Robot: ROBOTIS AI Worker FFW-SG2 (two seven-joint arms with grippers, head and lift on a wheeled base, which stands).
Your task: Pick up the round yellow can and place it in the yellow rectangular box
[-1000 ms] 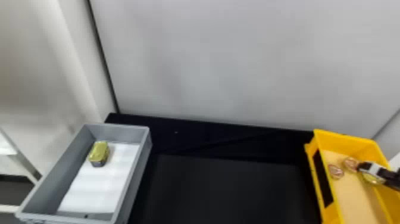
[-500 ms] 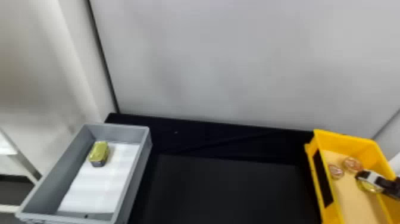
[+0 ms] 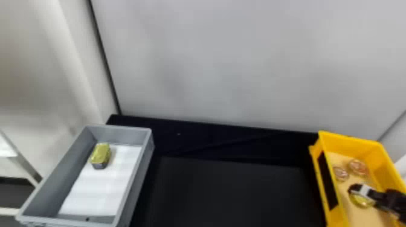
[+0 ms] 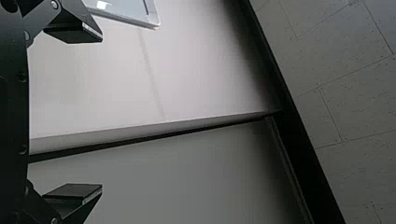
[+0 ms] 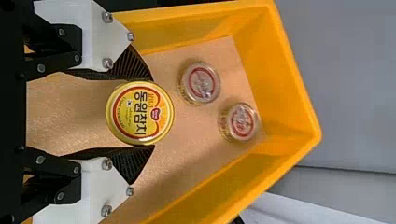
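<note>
"Where is the round yellow can [image 5: 139,113]?"

"One such can sits between the two fingers [image 5: 133,65] of the right gripper [image 3: 362,193], clamped at both sides, within the walls of a single yellow box [image 3: 350,140] at the robot's right. Whether its underside touches the box floor, I cannot tell."

"Anything else in that box?"

"Two clear-topped round tubs, one [image 5: 201,83] near the can and a second [image 5: 242,121] farther toward the box's far end. They stand close together but apart."

"And the left gripper [image 4: 102,114]?"

"Seen in the left wrist view, its two fingers stand wide apart, with nothing between them."

"What lies across the black table [image 3: 226,193]?"

"One gray bin [image 3: 53,194], at the robot's left, well apart from the yellow box. It holds one white sheet [image 3: 96,191] and one yellow-topped tin [image 3: 101,153] with dark sides, near the bin's far end."
</note>
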